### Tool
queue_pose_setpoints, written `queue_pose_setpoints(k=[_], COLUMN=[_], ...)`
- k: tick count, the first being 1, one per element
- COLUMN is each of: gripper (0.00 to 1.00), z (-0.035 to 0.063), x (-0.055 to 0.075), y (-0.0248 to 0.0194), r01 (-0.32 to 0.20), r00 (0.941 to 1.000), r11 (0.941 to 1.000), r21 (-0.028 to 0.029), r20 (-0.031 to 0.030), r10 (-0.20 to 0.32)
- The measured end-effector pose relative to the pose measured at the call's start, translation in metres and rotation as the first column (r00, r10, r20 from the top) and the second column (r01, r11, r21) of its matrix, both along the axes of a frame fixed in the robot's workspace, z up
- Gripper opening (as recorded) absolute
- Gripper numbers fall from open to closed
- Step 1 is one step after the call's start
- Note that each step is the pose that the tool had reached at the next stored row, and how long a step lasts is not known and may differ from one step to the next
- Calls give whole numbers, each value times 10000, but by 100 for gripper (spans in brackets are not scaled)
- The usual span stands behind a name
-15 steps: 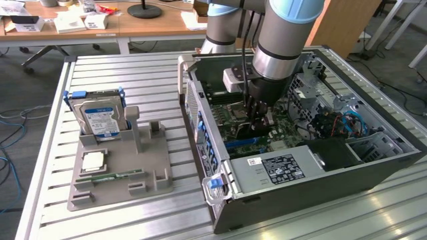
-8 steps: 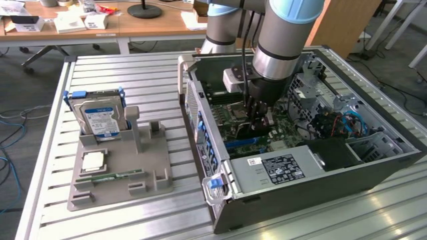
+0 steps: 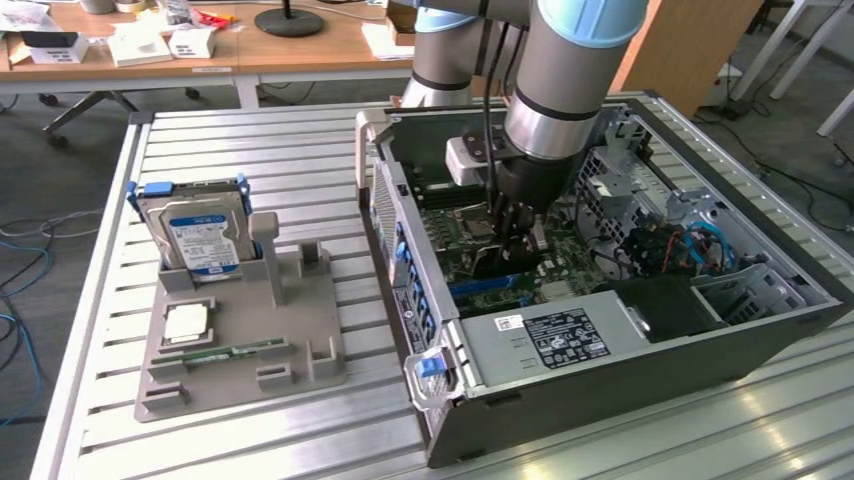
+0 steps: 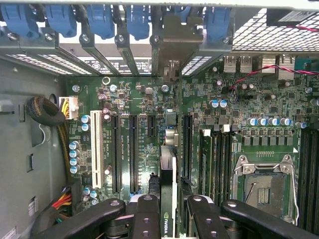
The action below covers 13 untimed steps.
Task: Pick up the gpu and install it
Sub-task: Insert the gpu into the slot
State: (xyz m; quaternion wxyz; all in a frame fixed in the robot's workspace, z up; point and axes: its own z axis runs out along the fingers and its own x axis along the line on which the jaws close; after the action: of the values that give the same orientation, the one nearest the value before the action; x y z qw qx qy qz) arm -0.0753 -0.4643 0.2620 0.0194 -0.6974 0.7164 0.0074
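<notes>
The gpu (image 4: 168, 172) is a thin dark card with a logo on its edge, seen edge-on between my gripper's fingers (image 4: 144, 214). My gripper (image 4: 172, 219) is shut on it. The card stands over the motherboard's long black slots (image 4: 133, 154), and its metal bracket end (image 4: 172, 45) reaches the case's rear slot openings. In the exterior view my gripper (image 3: 514, 240) hangs inside the open computer case (image 3: 747, 340) with the dark gpu (image 3: 497, 265) below it, close to the board. Whether the card's edge sits in a slot is hidden.
A grey parts holder (image 3: 234, 330) on the slatted table carries a silver hard drive (image 3: 200, 235), a processor chip (image 3: 184, 322) and a green memory stick (image 3: 220, 352). Inside the case are the power supply (image 3: 561, 335), blue slot clips (image 4: 137, 20), a cable bundle (image 4: 45, 112) and the processor socket (image 4: 261, 186).
</notes>
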Motion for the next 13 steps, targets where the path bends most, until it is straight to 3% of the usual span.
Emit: queue_pose_setpoints(k=[5,13], gripper=[26,26], z=[0,-2], x=[-2,-11], y=[-1,0], r01=[-2,-1], r00=[10000,10000], r11=[10000,10000], r21=[-2,-1], r20=[6,71], r10=[2,1])
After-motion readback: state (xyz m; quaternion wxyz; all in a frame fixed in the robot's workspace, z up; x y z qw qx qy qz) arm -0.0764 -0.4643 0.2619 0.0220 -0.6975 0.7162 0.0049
